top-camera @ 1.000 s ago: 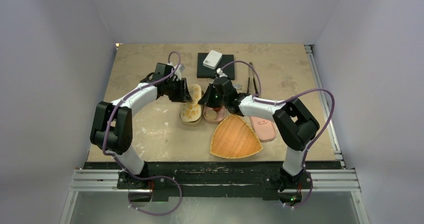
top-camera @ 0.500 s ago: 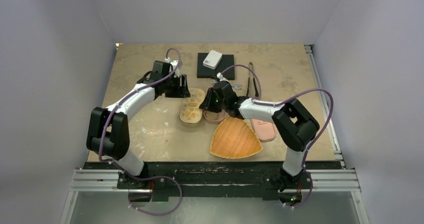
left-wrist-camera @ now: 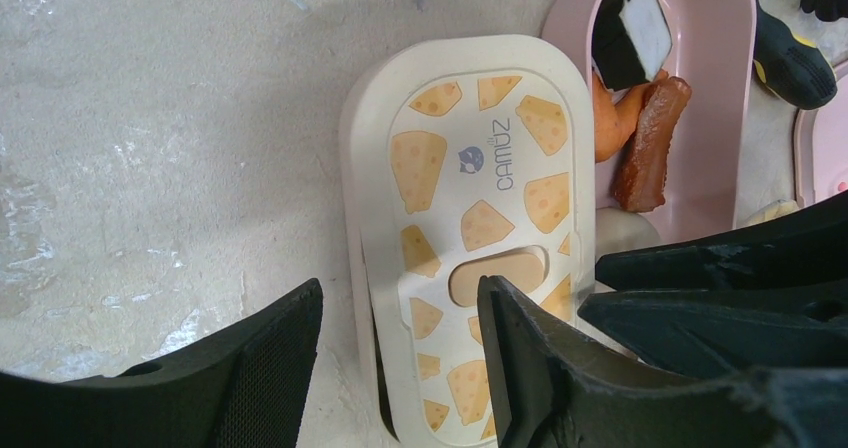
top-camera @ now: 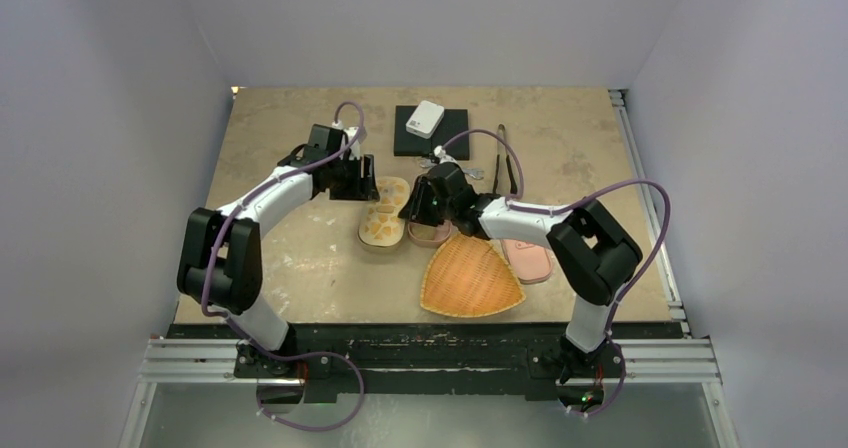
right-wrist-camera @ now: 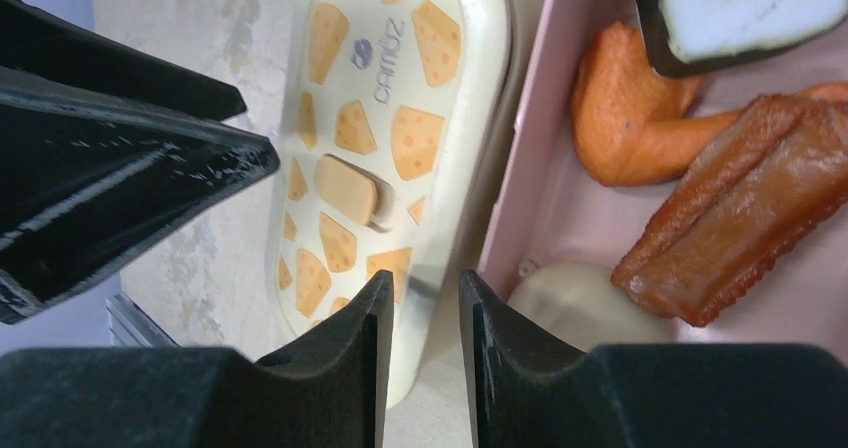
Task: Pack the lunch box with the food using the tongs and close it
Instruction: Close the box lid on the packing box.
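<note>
**Lid not fully shut, here's how I'd close it**

Left fingers (left-wrist-camera: 400, 298) are spread wide, straddling the left rim of the cheese-print lid (left-wrist-camera: 470, 218). The lid rests on the cream box, just beside the pink lunch box (left-wrist-camera: 715, 118). Right fingers (right-wrist-camera: 425, 283) are narrow and hover over the seam between lid and box, with nothing pinched that I can see. Food (left-wrist-camera: 650, 143) is inside the box, and the tongs (top-camera: 501, 148) lie well off to the right. I'd grip the lid's long edges, match up the ends, then press down.

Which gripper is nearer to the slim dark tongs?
Right. The right gripper is at the pink oval lunch box, left of the tongs; the left gripper is farther left, by the cream cheese-patterned lid.
</note>
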### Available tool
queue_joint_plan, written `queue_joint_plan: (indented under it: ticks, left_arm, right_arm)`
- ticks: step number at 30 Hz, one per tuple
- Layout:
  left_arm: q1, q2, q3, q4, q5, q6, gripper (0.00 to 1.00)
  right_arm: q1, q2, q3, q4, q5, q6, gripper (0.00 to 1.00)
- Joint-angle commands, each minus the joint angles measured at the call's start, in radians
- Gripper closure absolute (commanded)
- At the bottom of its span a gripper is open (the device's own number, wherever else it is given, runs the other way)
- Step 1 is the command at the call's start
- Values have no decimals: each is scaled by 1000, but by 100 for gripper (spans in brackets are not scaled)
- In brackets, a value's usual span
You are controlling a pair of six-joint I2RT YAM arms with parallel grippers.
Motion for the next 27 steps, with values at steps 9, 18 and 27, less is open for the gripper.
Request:
queue_joint_plan:
  ticks: [9,18,27]
  left_arm:
    - [8,33,-7,-10,57,17,43]
    - [7,32,-9,-9,79,18,43]
    - [8,30,-11,-13,73,21,44]
  right_arm:
    - [39,-46,-27,4,3,33,70]
    - [69,-49,-17,-9,2,45,73]
    - [84,-32,-12,-15,13,50,71]
